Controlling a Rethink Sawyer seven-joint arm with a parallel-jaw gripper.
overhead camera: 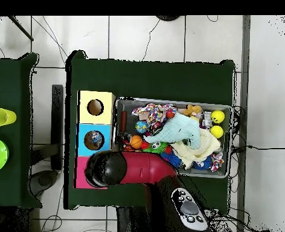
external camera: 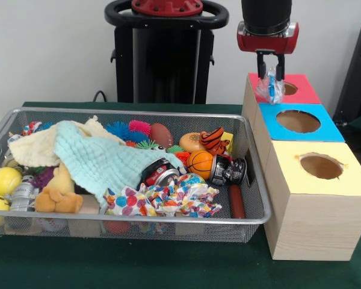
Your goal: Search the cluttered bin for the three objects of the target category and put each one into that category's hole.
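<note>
Wire bin (external camera: 253,180) crammed w/ toys: teal cloth (external camera: 99,159), basketball (external camera: 200,164), yellow balls (external camera: 4,179), confetti wrap (external camera: 168,197). No legible text. Gripper (external camera: 271,73) clamped on crinkly clear bag w/ blue bits (external camera: 270,89), hanging over red box hole (external camera: 289,88); blue box (external camera: 298,122), yellow box (external camera: 320,167) beside.

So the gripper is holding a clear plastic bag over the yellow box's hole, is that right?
Not quite. The front view shows the gripper holding the clear plastic bag over the red box and its hole, the farthest of the three. The yellow box is the nearest one, and nothing is above its hole.
</note>
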